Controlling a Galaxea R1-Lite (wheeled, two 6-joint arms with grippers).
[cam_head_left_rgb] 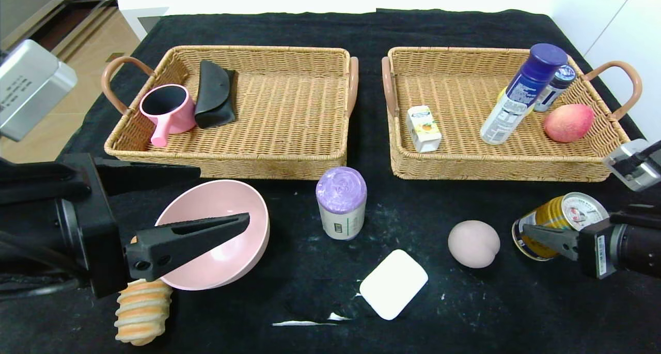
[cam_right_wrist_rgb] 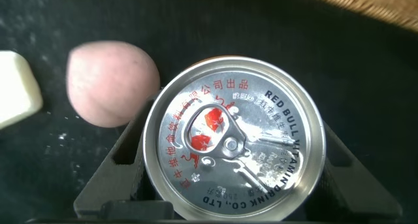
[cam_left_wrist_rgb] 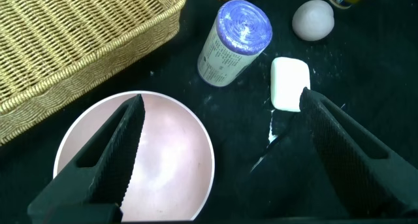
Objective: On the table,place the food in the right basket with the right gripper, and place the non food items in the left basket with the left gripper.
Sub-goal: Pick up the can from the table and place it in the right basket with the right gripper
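Pincers out on both sides! The right pincer (cam_head_left_rgb: 542, 225) sits low at the table's (cam_head_left_rgb: 289, 271) right edge, its fingers (cam_right_wrist_rgb: 117, 178) flanking the gold can (cam_head_left_rgb: 560, 224) and pressed against its sides, just in front of the right basket (cam_head_left_rgb: 496, 165). A pink peach-like ball (cam_head_left_rgb: 473, 243) lies just beside the can. Over on the left, the left pincer (cam_head_left_rgb: 201, 204) hangs spread wide above the pink bowl (cam_head_left_rgb: 227, 261), gripping nothing. The left basket (cam_head_left_rgb: 227, 160) sits behind it.
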